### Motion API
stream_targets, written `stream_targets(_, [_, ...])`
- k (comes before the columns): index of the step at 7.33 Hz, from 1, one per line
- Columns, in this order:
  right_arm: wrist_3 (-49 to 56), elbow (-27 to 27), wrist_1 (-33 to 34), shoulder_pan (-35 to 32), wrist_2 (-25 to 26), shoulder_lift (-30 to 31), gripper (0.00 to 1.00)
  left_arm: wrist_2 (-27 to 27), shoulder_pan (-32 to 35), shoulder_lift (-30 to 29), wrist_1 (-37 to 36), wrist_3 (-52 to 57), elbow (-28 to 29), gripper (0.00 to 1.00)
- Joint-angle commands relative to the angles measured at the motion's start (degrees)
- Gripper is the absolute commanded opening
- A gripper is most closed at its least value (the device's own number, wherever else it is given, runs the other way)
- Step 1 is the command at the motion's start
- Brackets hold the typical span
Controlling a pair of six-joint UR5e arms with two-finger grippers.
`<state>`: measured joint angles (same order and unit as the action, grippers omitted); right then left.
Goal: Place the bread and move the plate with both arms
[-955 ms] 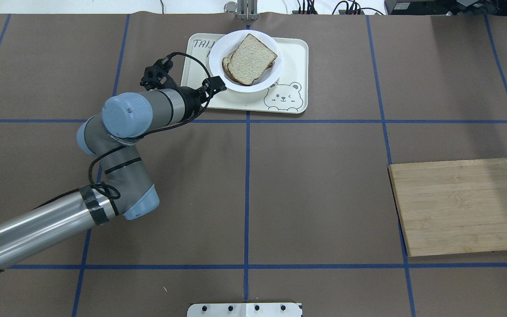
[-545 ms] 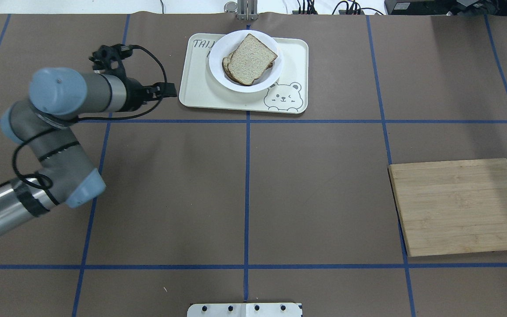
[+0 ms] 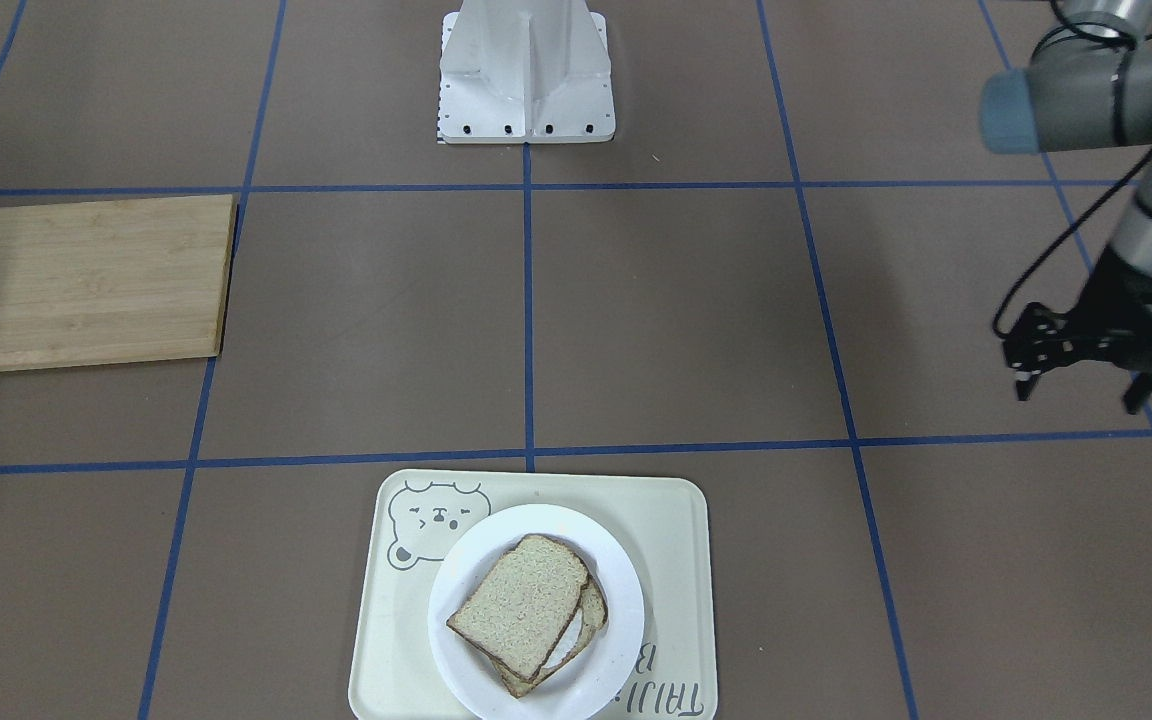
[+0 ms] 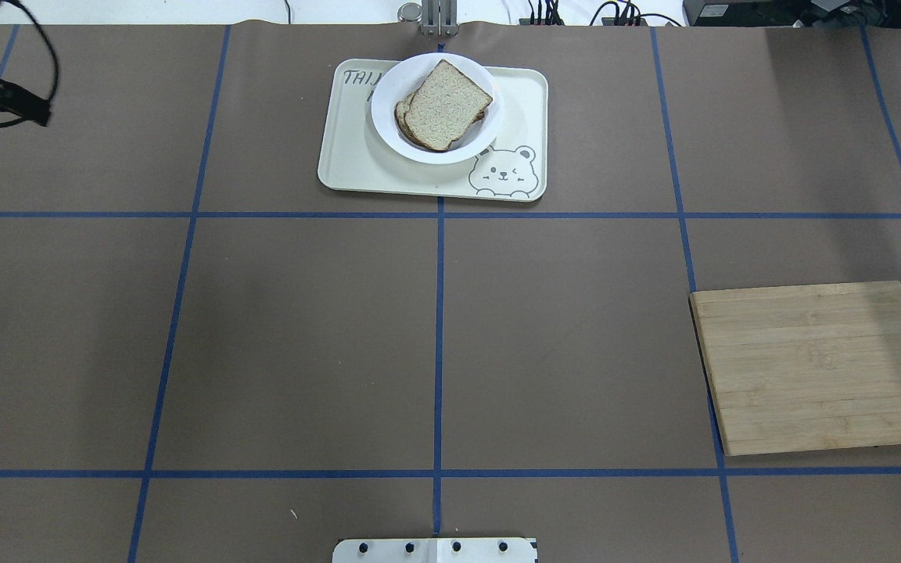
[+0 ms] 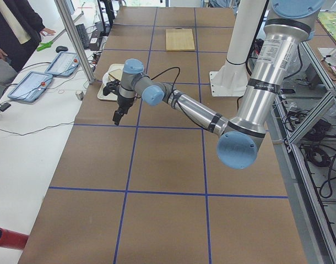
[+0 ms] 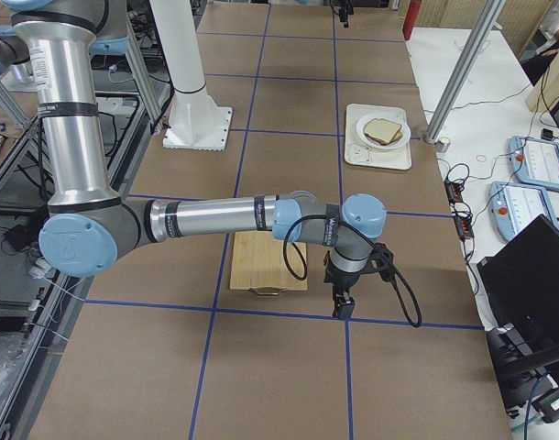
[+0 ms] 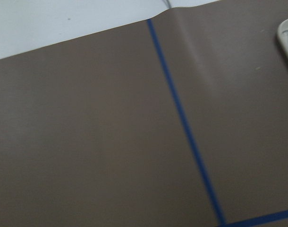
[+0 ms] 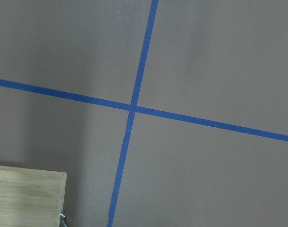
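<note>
A plain bread slice [image 4: 448, 104] lies on top of a second slice on the white plate [image 4: 385, 121], which stands on the cream bear tray [image 4: 349, 160]. In the front view the bread [image 3: 519, 603] covers most of the lower slice on the plate [image 3: 619, 585]. My left gripper [image 3: 1078, 396] hangs open and empty above the mat, far out to my left of the tray. It also shows in the exterior left view [image 5: 118, 114]. My right gripper [image 6: 342, 305] shows only in the exterior right view, beside the cutting board; it is empty, but I cannot tell whether it is open or closed.
A wooden cutting board [image 4: 818, 367] lies on my right side of the brown mat. The white robot base [image 3: 526, 75] stands at the near middle edge. An operator stands past the table's far edge in the exterior left view.
My left arm has swung away from the plate's edge, leftward and nearly out of the overhead view. The bread, plate and tray have not moved.
</note>
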<state>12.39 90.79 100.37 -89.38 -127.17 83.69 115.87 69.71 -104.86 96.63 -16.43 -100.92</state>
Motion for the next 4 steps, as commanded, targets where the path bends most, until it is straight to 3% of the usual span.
stream_targets(1, [0.00, -0.09, 0.00, 0.00, -0.01, 0.16, 1.00, 13.18, 12.34, 5.78, -5.48, 13.75, 2.29, 0.99])
stream_targets(2, [0.00, -0.09, 0.00, 0.00, 0.08, 0.25, 1.00, 14.72, 15.69, 8.24, -5.49, 20.49, 4.66, 0.99])
stream_targets(4, [-0.09, -0.09, 0.00, 0.00, -0.01, 0.43, 1.00, 15.09, 16.60, 11.59, -5.49, 21.35, 5.91, 0.99])
